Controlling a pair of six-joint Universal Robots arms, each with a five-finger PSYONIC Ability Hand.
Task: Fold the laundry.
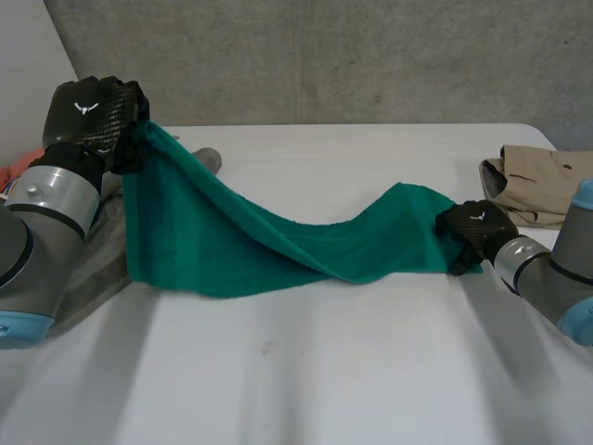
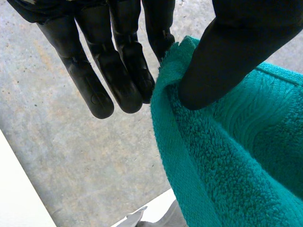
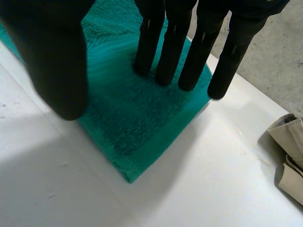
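Observation:
A green towel point(image 1: 259, 241) stretches across the white table point(image 1: 306, 371) between both hands. My left hand point(image 1: 93, 111) holds one corner raised at the far left, so the towel slopes down to the table. In the left wrist view the thumb point(image 2: 227, 52) pinches the green towel point(image 2: 227, 156) against a finger. My right hand point(image 1: 477, 227) rests on the towel's other end at the right. There its straight fingers point(image 3: 189, 56) press their tips on the green towel point(image 3: 137, 113), which lies flat near a corner, and the thumb point(image 3: 52, 56) stands apart over the edge.
A beige garment point(image 1: 542, 185) lies at the table's right edge, close behind my right hand, beige garment point(image 3: 291, 156). A grey cloth point(image 1: 97, 250) lies under my left arm, with a pinkish item point(image 1: 23, 167) at the far left. A concrete wall stands behind the table.

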